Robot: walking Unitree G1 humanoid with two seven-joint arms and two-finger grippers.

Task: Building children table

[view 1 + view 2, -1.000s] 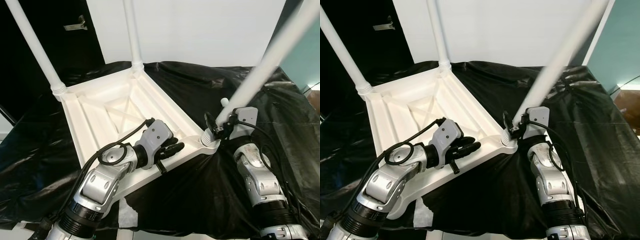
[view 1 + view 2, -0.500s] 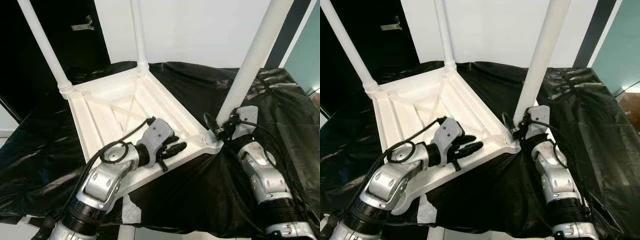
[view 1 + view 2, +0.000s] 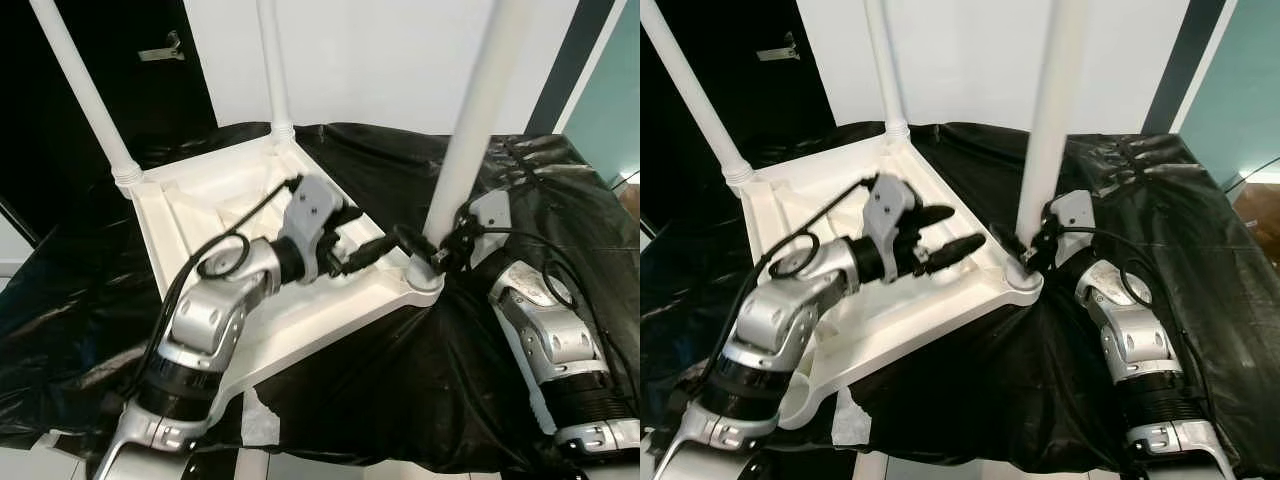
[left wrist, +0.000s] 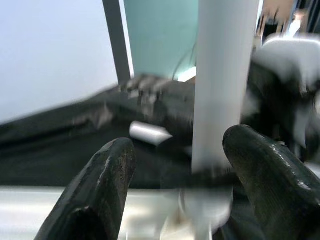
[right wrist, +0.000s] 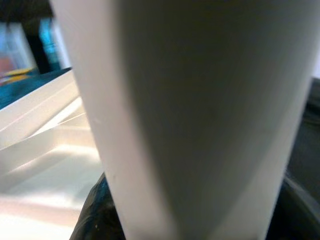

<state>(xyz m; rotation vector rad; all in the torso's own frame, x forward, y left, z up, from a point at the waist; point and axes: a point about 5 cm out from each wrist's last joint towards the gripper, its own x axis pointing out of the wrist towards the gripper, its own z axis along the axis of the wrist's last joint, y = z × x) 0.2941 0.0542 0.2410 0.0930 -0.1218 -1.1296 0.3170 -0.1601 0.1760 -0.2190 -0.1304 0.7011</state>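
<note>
Right tool (image 3: 447,250) pinches the third leg (image 3: 472,130) at centre frame, left tool (image 3: 372,252) spread beside it; a skewed push could cross-thread the corner socket (image 3: 425,280).

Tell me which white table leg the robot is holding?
The near leg at the table's front right corner. The right tool grips its base, and the left tool reaches toward it. The two far legs stand untouched.

A black sheet (image 3: 520,190) covers the surface. Behind it stand a white wall (image 3: 380,60) and a dark door (image 3: 120,60).
</note>
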